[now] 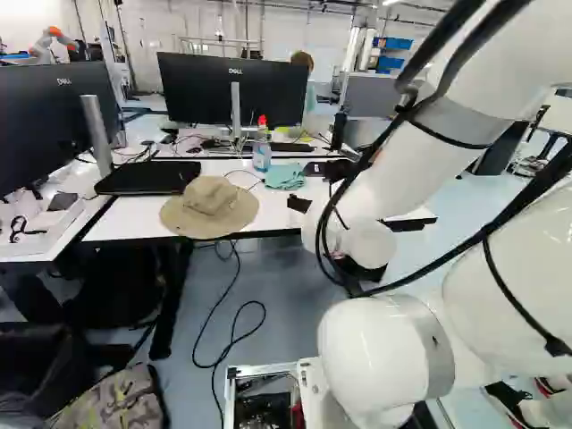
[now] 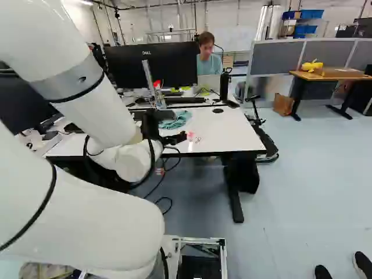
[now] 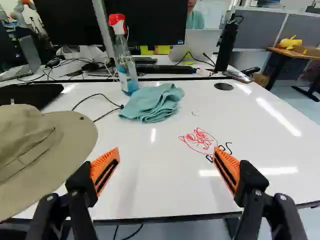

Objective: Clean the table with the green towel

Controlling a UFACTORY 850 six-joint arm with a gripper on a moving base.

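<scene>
Bright workroom, pale floor (image 2: 308,174), monitors (image 1: 201,89) beyond a white worktop (image 1: 138,219). In the left base view, green towel (image 1: 284,176) bunched toward the worktop's far edge, just beside a spray bottle (image 1: 261,155) and to the right of a brimmed hat (image 1: 210,204); white arm (image 1: 384,192) farther right, reaching toward the front edge.

In the right base view, same towel just past the arm's wrist end, closer to the far edge than to the front one, and well in from the front right corner.

In the wrist view, end effector (image 3: 166,151) released, fingers (image 3: 104,170) wide apart with nothing gripped. Towel ahead, close to the midline, a touch toward the hat's side. Looks longer across the approach than along it, slanting away toward the end farther from the hat. Red drawing (image 3: 199,141) nearer than the towel, off the midline on the side away from the hat.

Likely calls for a reach forward and down, with a slight shift hatward, before closing on the cloth; too deep, and could knock the bottle
</scene>
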